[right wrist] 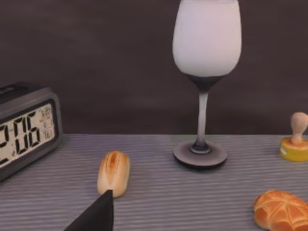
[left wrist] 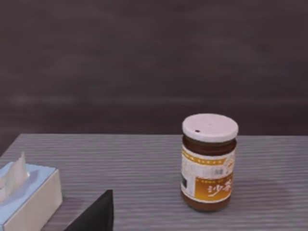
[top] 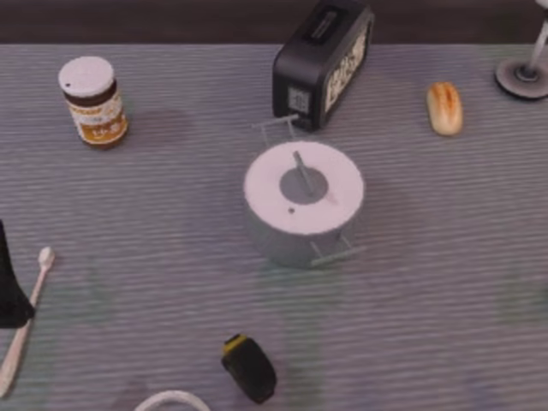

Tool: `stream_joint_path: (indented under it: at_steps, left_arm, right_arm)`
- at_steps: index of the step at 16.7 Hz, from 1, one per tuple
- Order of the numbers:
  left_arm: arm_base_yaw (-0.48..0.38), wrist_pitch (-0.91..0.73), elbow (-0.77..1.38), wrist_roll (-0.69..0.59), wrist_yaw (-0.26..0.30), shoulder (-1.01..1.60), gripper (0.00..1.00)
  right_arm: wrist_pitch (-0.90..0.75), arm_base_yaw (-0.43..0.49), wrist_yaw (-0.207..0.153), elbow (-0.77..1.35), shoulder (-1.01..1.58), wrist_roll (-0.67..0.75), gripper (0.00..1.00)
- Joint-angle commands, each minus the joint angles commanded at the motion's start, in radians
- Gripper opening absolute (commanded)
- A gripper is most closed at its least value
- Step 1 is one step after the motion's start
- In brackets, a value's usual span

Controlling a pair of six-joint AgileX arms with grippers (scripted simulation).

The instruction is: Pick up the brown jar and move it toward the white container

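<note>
Top view: brown jar (top: 92, 101) stood upright at far left, well apart from the white container (top: 303, 202) at centre; left arm parked at the left edge, right arm out of sight.

Left wrist view: jar ahead, untouched, so the grasp was not yet made; finger spread could not be told.

Right wrist view: clock (right wrist: 28, 134), bread roll (right wrist: 113, 173), wine glass (right wrist: 204, 72); finger spread could not be told.

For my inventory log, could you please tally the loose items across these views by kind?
Food: 3 - brown glass jar, oblong bread roll, round bun
Kitchenware: 2 - white-lidded grey pot, wine glass
Household: 6 - black clock, tissue box, stamp, tape measure, white ring, white toothbrush
Total: 11
</note>
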Motion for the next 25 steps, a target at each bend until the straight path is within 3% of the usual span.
stream_joint_path:
  at_steps: [5, 10, 15, 25]
  left_arm:
    - [0.003, -0.029, 0.048, 0.014, 0.001, 0.054, 1.0]
    - [0.006, -0.172, 0.312, 0.088, 0.02, 0.325, 1.0]
    - [0.004, -0.386, 0.746, 0.204, 0.057, 0.746, 1.0]
    - [0.001, -0.896, 1.806, 0.477, 0.143, 1.761, 1.0]
  right_arm:
    - [0.0, 0.0, 0.0, 0.0, 0.0, 0.0, 1.0]
    - [0.0, 0.0, 0.0, 0.0, 0.0, 0.0, 1.0]
    - [0.0, 0.0, 0.0, 0.0, 0.0, 0.0, 1.0]
    - [0.0, 0.0, 0.0, 0.0, 0.0, 0.0, 1.0]
